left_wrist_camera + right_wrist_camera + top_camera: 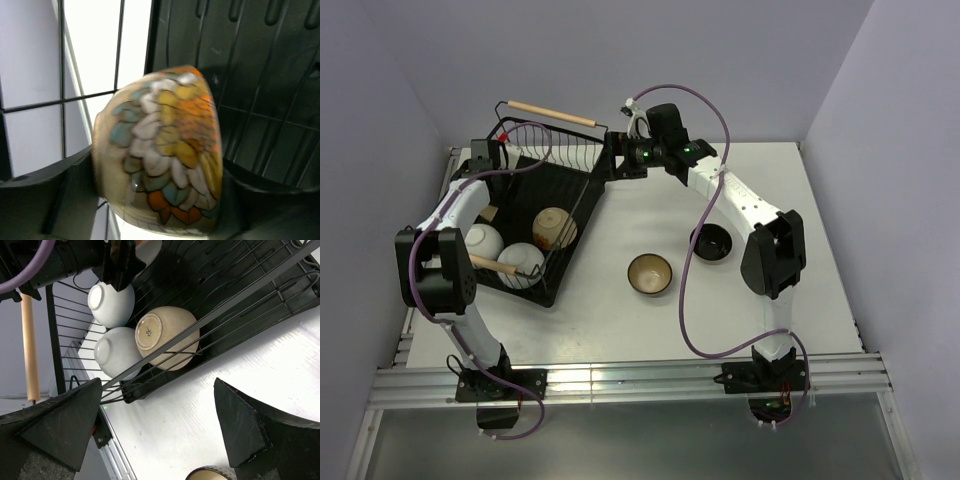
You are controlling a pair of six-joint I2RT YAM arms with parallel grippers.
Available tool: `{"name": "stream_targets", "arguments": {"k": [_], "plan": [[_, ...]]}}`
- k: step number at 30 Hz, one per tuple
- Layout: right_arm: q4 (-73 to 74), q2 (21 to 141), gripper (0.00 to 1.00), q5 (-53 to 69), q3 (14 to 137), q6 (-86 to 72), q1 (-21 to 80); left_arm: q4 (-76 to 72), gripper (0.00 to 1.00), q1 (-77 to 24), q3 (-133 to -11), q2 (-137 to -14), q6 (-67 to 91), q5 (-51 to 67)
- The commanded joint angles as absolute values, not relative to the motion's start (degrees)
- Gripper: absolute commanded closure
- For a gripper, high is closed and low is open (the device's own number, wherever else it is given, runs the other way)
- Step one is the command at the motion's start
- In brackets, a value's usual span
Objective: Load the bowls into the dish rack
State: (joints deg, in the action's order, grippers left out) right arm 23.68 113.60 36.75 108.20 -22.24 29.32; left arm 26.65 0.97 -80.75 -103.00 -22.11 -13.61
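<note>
Nearest the arm bases, a small round brown ceramic bowl with a tan inside stands upright on the white table. A glossy black round ceramic bowl sits a little beyond it to the right, the two apart.

To the left, the large rectangular black wire dish rack, with its light wooden rod handles, already holds three bowls. A white round ceramic bowl and a second white bowl lie side by side at the near end. A cream-beige bowl lies just beside them against the wire side wall, and all three are tipped over.

Deeper in the rack, the left gripper has its jaws partway apart and opening around a cream bowl painted with coloured petals. The bowl is on its side above the black tray base, close to the wire wall.

At the rack's far right corner, the right gripper hangs over the table with its jaws spread wide and nothing between them.
</note>
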Motion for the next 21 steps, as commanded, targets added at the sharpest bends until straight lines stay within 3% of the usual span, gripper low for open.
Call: {"name": "stream_targets", "arguments": {"k": [1,3,7,8,21], "plan": [[23.6,110.0,0.01,37.2,109.9,-20.8,28.7,26.2,0.2,0.5,-78.9,-101.1,-22.1,-14.2],[23.9,110.2,0.01,37.4,110.0,-20.7,28.7,27.2,0.1,-1.2,-78.8,-100.9,-21.7,-13.8],[23.9,110.3,0.0,37.9,110.0,-21.0,28.4,28.0,0.06,-1.7,-78.8,-100.7,-20.3,-13.5],[23.8,110.2,0.0,38.0,110.0,-21.1,28.5,28.5,0.01,-1.9,-78.8,-100.7,-20.2,-13.2],[24.0,109.8,0.0,37.6,109.8,-20.7,28.4,32.9,0.0,-4.7,-83.0,-99.0,-16.3,-10.7]]}}
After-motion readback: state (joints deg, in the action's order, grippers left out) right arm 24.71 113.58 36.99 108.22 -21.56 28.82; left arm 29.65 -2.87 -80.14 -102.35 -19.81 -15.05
